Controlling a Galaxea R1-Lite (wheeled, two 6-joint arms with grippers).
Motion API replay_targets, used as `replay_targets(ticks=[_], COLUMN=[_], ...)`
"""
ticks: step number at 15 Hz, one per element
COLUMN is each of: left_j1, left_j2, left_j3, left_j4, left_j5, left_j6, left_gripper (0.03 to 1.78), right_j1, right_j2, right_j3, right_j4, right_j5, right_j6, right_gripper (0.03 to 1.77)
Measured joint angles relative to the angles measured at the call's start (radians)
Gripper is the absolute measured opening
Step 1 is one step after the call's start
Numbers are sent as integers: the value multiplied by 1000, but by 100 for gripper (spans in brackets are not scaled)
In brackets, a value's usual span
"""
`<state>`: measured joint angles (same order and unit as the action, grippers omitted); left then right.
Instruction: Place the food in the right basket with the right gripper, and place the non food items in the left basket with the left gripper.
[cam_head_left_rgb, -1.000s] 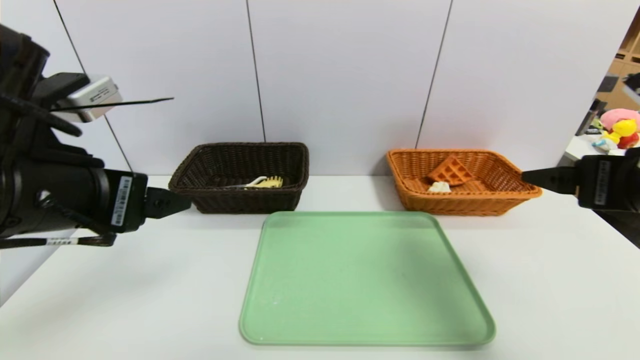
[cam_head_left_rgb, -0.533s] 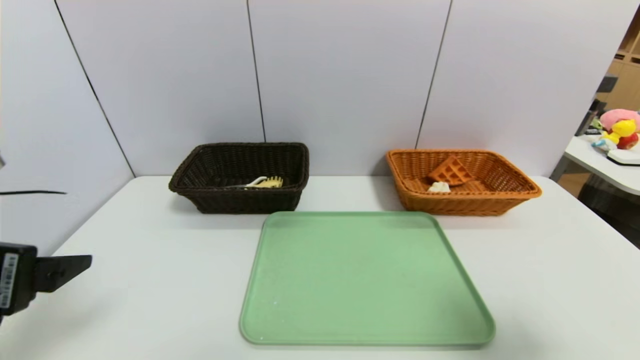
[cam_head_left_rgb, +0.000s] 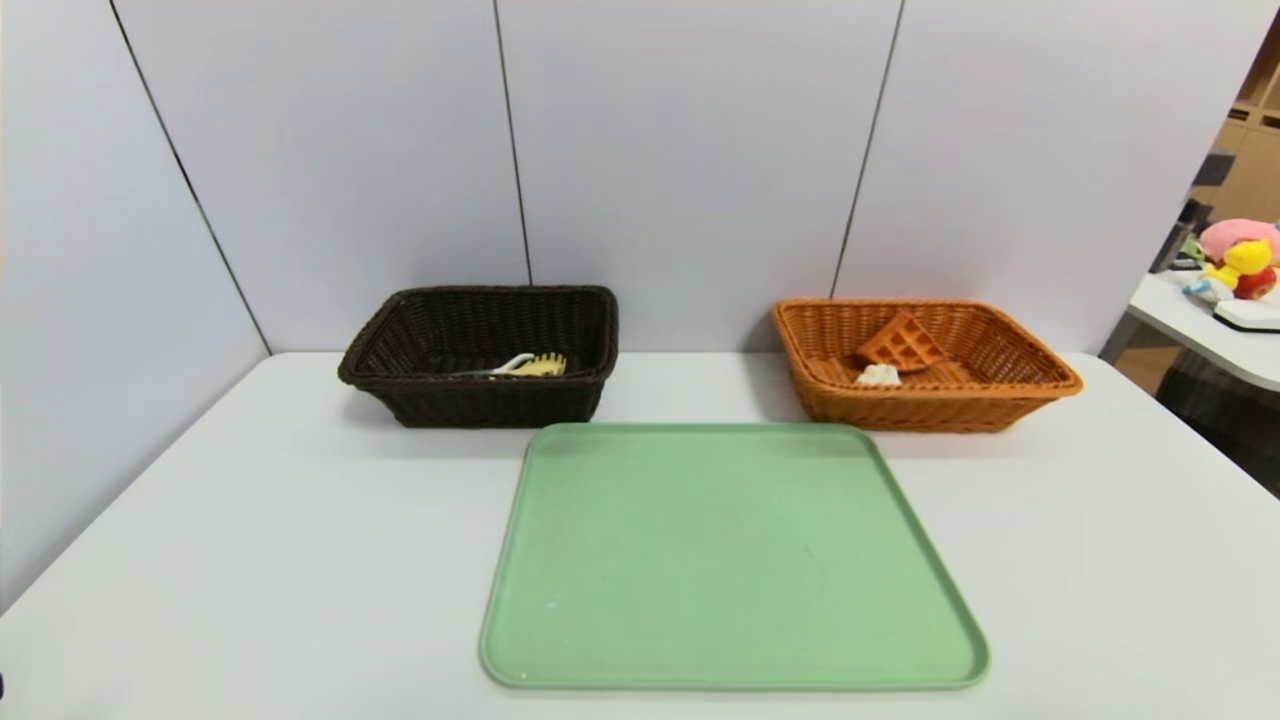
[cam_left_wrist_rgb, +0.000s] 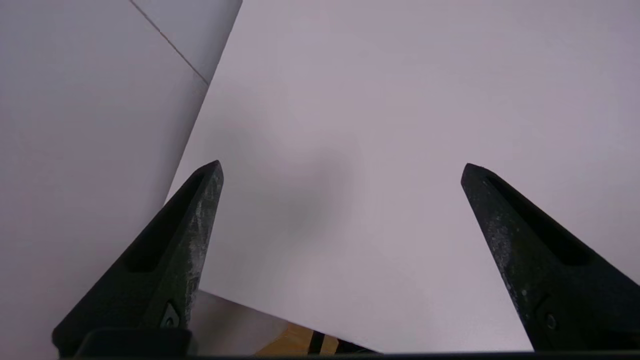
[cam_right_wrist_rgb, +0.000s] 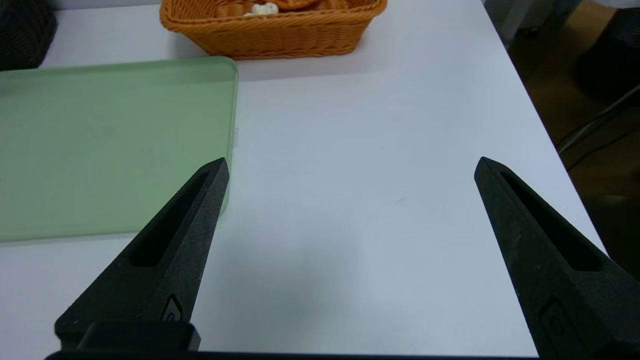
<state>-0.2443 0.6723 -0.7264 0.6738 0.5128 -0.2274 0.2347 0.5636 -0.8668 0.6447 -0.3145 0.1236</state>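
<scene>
Both pincers stood wide apart and held nothing. Left gripper (cam_left_wrist_rgb: 341, 167): two dark tapered fingers (cam_left_wrist_rgb: 170, 250) spread to either side of its wrist view, poised above the bare white table (cam_left_wrist_rgb: 400, 125) near the table's left edge, where a pale wall panel (cam_left_wrist_rgb: 75, 125) met the surface; nothing lay between the fingertips. Right gripper (cam_right_wrist_rgb: 351, 165): fingers (cam_right_wrist_rgb: 175, 240) likewise spread wide, held over bare table beside the right edge of the green tray (cam_right_wrist_rgb: 100, 140), with one fingertip overlapping the tray's border in the wrist view; whether it touched the tray could not be told. Neither gripper appeared in the head view. Green tray (cam_head_left_rgb: 735, 555): flat, rounded corners, set at the centre of the table toward the near side, with nothing lying on it. Left basket (cam_head_left_rgb: 480, 355): dark brown wicker, rectangular, standing behind the tray's left corner against the wall panels; contents, a white utensil (cam_head_left_rgb: 505, 365) and a yellow comb-like item (cam_head_left_rgb: 543, 364) lying side by side on the basket floor. Right basket (cam_head_left_rgb: 925, 365): orange wicker, rectangular, standing behind the tray's right corner, well apart from the left basket; contents, a brown waffle piece (cam_head_left_rgb: 900, 343) propped at a tilt, and a small white food item (cam_head_left_rgb: 879, 375) just in front of it. A side table with plush toys (cam_head_left_rgb: 1240, 255) stood off to the far right, separate from the work surface.
</scene>
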Motion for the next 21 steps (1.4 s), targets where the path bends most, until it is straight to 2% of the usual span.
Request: replay_targets(ticks=[2, 7, 10, 13, 15, 17, 21], left_j1=[18, 33, 63, 134, 189, 231, 248], left_j2=[-76, -206, -268, -332, -398, -462, -563], left_j3=[56, 120, 148, 157, 166, 188, 309], left_j4=[1, -5, -2, -2, -3, -24, -156], left_j5=[-1, -4, -4, -27, -96, -210, -325], left_j6=[0, 2, 3, 46, 136, 242, 406], left_gripper=[169, 169, 169, 169, 169, 169, 169], right_j1=[-42, -188, -226, -234, -235, -235, -234], right_j2=[-64, -239, -335, -392, -426, -467, -544], right_j3=[2, 16, 47, 73, 103, 152, 256], right_j4=[55, 134, 141, 140, 135, 125, 42], right_j5=[14, 98, 108, 127, 132, 146, 146], right_j6=[-8, -61, -142, -148, -149, -150, -142], right_gripper=[169, 169, 169, 169, 169, 169, 169])
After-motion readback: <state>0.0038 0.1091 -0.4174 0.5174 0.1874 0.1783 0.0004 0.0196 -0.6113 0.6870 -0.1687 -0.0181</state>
